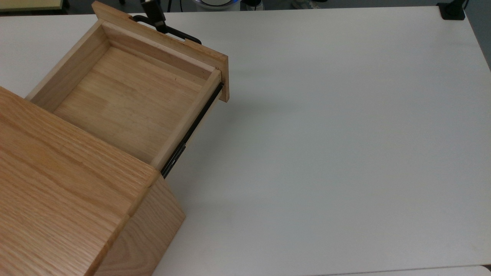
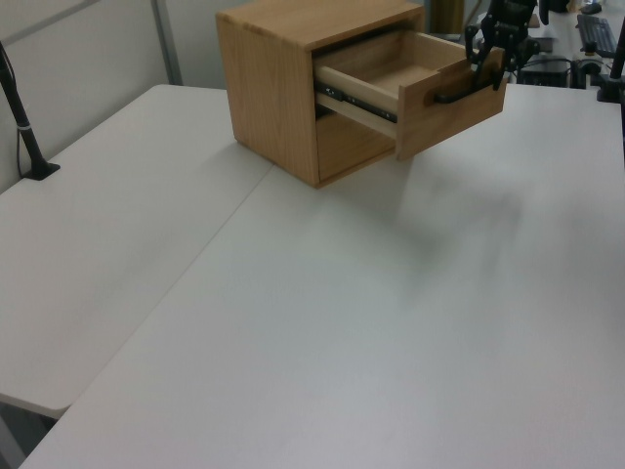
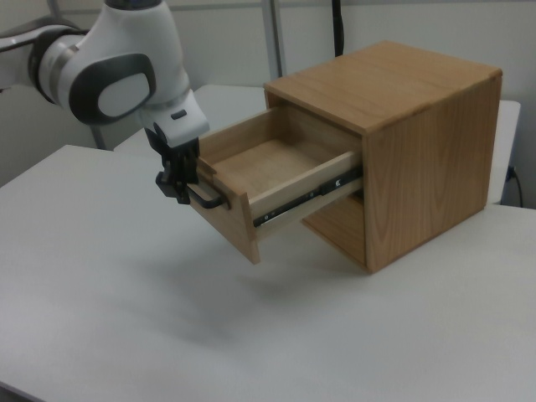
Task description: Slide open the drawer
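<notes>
Right view puts the table point(image 3: 126, 335) nearest, then the gripper point(image 3: 178, 191) opening to let go of the handle point(image 3: 208, 199) of the drawer point(image 3: 276, 180), with the cabinet point(image 3: 419, 151) behind at the right view's right. The drawer is slid well out of the cabinet's upper opening, its tray bare inside, and hangs clear above the table on black rails point(image 3: 306, 201). It looks stiff and fairly light, solid wood carried by metal slides, so it should run easily along one line and resist any sideways or twisting pull. The bar handle is the natural hold, thin and hard, likely a little slick, and the fingers point(image 1: 158, 23) open around it nearer one end than its middle. In the top view the drawer's sliding axis runs from lower left to upper right, front panel point(image 1: 168, 44) facing up and right, the handle lying across that axis.
</notes>
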Motion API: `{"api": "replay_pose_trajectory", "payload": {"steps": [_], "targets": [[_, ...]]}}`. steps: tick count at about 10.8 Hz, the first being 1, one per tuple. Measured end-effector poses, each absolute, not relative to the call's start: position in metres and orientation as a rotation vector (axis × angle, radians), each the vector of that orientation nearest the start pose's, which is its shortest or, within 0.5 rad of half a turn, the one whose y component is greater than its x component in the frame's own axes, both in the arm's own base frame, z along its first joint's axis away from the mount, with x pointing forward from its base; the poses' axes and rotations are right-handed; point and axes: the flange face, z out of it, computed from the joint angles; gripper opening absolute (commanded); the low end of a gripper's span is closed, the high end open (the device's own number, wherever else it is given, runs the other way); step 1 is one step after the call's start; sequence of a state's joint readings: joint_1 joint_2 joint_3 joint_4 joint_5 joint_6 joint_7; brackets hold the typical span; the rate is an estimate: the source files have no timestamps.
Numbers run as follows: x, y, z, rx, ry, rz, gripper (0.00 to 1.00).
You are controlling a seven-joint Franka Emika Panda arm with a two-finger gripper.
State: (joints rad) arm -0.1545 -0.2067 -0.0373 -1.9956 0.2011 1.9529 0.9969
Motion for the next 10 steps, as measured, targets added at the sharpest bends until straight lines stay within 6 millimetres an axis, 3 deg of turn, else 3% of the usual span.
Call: {"api": "replay_pose_trajectory", "payload": {"steps": [2,6,8,10], "targets": [[0.503,-0.079,0.586,-2.371,1.646,-0.116,1.0],[0.491,-0.074,0.647,-2.405,1.518,-0.24,1.0],[0.482,-0.054,0.667,-2.543,1.288,-0.281,1.0],[0.478,-0.025,0.669,-2.734,1.07,-0.3,1.0]]}}
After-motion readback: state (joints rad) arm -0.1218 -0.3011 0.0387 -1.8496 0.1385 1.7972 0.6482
